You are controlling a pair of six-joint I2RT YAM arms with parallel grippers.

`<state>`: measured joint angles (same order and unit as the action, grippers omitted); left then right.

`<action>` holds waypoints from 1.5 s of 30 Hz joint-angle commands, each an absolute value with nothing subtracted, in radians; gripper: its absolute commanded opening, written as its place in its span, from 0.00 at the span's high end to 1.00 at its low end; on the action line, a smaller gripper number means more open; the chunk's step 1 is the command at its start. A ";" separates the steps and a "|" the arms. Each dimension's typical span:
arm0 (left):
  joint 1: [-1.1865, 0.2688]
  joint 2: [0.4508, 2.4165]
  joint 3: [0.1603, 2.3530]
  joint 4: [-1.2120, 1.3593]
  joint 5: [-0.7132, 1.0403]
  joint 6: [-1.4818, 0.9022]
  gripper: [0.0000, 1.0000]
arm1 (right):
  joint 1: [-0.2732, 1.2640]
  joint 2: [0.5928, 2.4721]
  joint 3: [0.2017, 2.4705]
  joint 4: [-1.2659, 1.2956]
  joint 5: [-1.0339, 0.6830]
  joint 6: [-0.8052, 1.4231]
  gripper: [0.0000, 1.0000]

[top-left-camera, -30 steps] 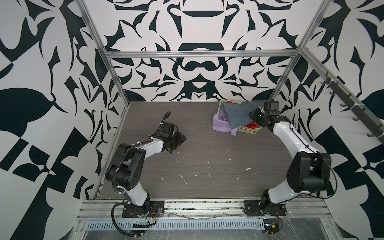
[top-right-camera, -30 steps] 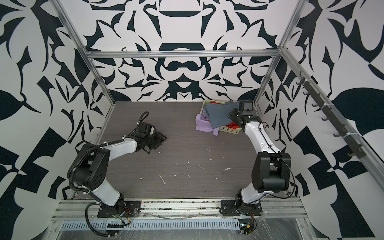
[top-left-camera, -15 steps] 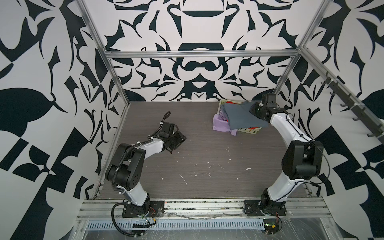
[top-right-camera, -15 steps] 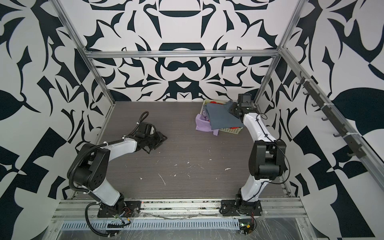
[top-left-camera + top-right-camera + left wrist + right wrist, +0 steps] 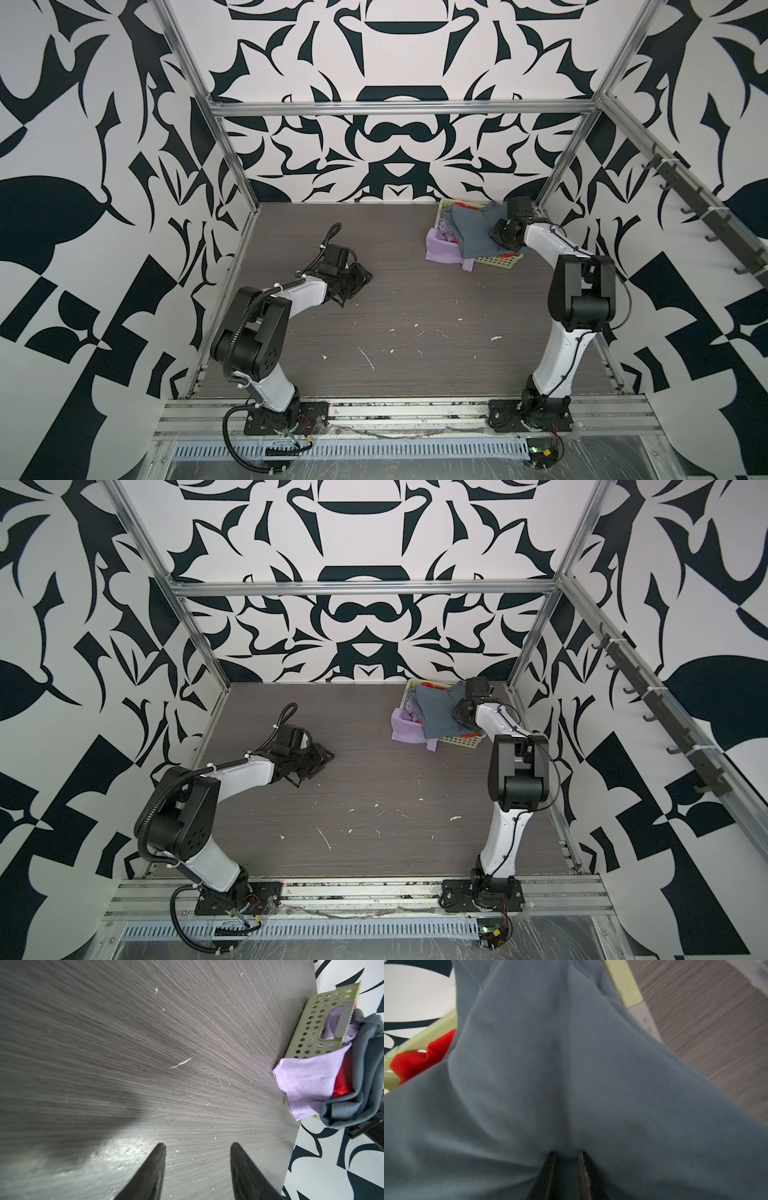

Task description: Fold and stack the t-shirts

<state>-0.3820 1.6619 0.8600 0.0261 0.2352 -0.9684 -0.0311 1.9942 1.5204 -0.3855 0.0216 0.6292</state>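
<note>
Right gripper (image 5: 566, 1155) is part open against a bunched fold of the large slate blue-grey cloth t-shirt (image 5: 473, 232), which lies heaped over the cream perforated plastic basket (image 5: 498, 262) at the far right of the table. First hazard: the coming pinch may take only a narrow ridge of soft fabric, so a quick lift may pull it free. Second hazard: this shirt drapes across the bright red cloth t-shirt (image 5: 415, 1061) and the pale lilac cloth t-shirt (image 5: 442, 249), which hangs over the basket wall; friction may drag either out in a tangle. Third hazard: the basket looks light and may tip or slide on the dark wood-grain table (image 5: 415, 299). Left gripper (image 5: 198, 1145) stands open and empty, well apart, unable to steady anything.
</note>
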 commanded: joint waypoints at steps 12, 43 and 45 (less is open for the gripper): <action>-0.387 1.693 0.894 0.034 0.241 -0.973 0.47 | -0.024 2.116 1.531 -0.311 -0.123 0.693 0.76; -0.387 1.643 0.856 0.058 0.236 -0.974 0.46 | 0.008 1.749 1.465 -0.187 -0.172 0.387 0.47; -0.389 1.649 0.867 0.058 0.238 -0.970 0.46 | 0.051 1.722 1.489 -0.225 -0.153 0.300 0.43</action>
<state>-0.3840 1.6646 0.8631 0.0490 0.2356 -0.9718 0.0002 1.7958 1.4532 -0.2382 -0.1455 0.4480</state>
